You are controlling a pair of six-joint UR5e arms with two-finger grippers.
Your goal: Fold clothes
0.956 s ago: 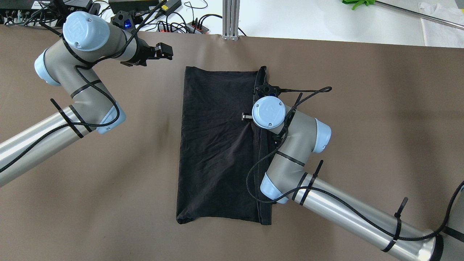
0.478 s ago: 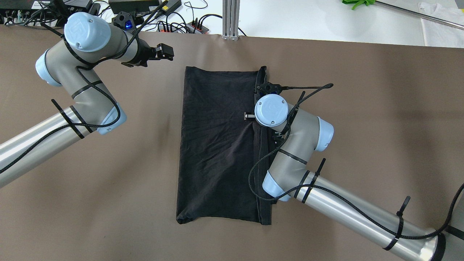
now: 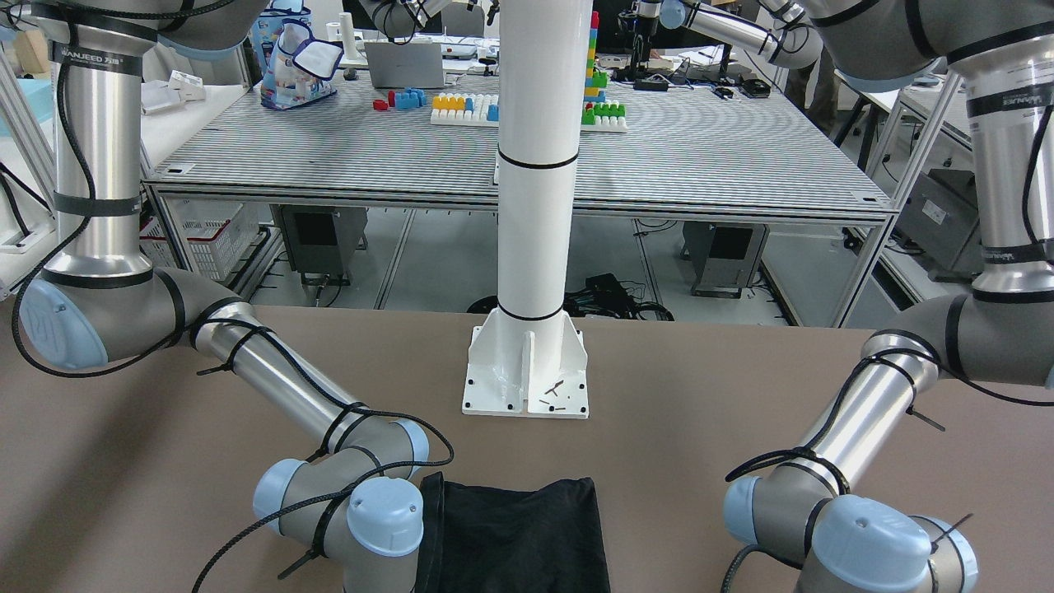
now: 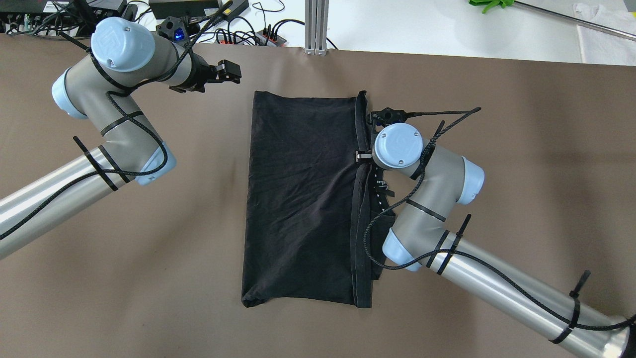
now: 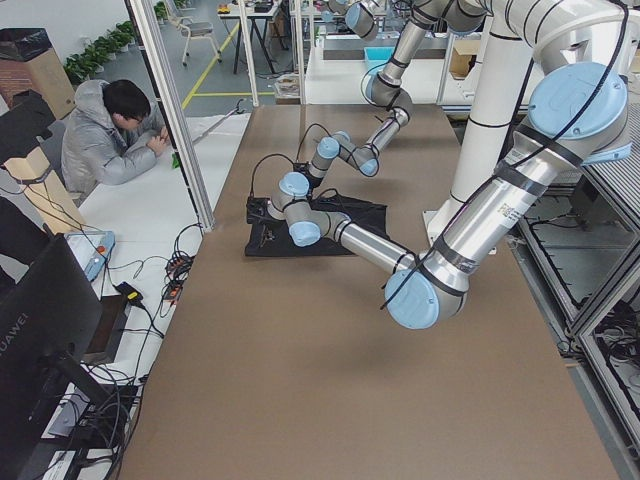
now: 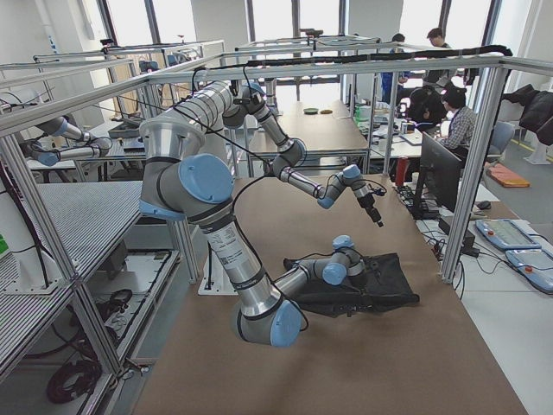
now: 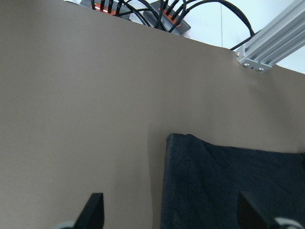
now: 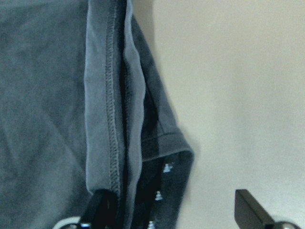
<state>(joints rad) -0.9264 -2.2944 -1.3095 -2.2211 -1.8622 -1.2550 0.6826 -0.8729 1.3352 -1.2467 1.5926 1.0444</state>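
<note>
The clothes are one black garment [image 4: 303,199], folded into a tall rectangle flat on the brown table; it also shows in the front-facing view [image 3: 515,535]. My right gripper [image 8: 174,214] is open and points down at the garment's right edge. One finger [image 8: 97,210] is over the stacked hems [image 8: 112,119], the other [image 8: 252,210] over bare table. In the overhead view the right wrist [image 4: 397,146] hides this gripper. My left gripper [image 4: 231,72] is open and empty, up off the table past the garment's far left corner [image 7: 178,140].
Power strips and cables [image 4: 238,37] and an aluminium post [image 4: 316,25] line the far edge of the table. The white pole's base plate [image 3: 527,387] stands at the robot's side. A person [image 5: 110,140] sits beyond the far edge.
My right wrist has moved to the right, from over the garment to its right edge. The hem layers there look slightly more spread. The left arm shifted only slightly.
</note>
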